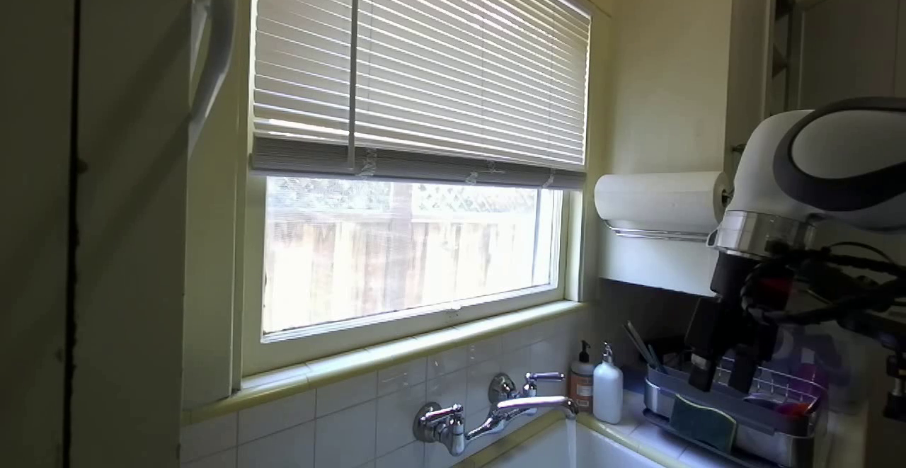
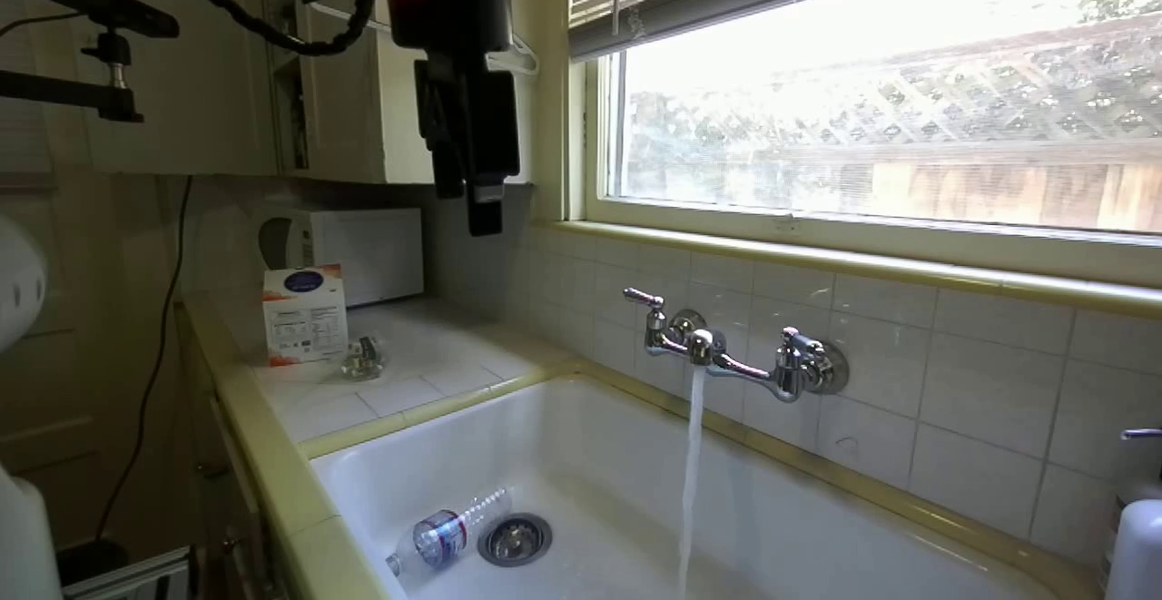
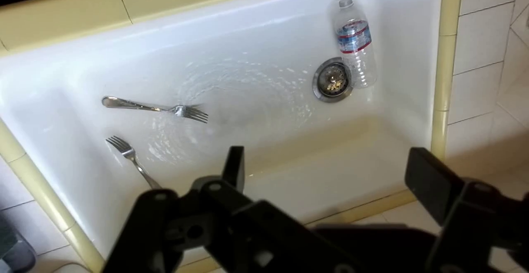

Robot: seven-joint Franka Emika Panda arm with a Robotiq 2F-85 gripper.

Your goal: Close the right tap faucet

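Running water [image 2: 694, 455]: fell into the sink [image 2: 817, 536].
Right tap [image 2: 802, 342]: sat above the back edge of the bench [image 2: 445, 341].
Gripper [image 3: 326, 161]: hung well apart, fingers spread.

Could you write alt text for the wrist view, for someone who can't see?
The robot's black tool hangs open and empty in front of a white sink seen from above, with rippling water, two forks and a clear bottle lying by the drain.
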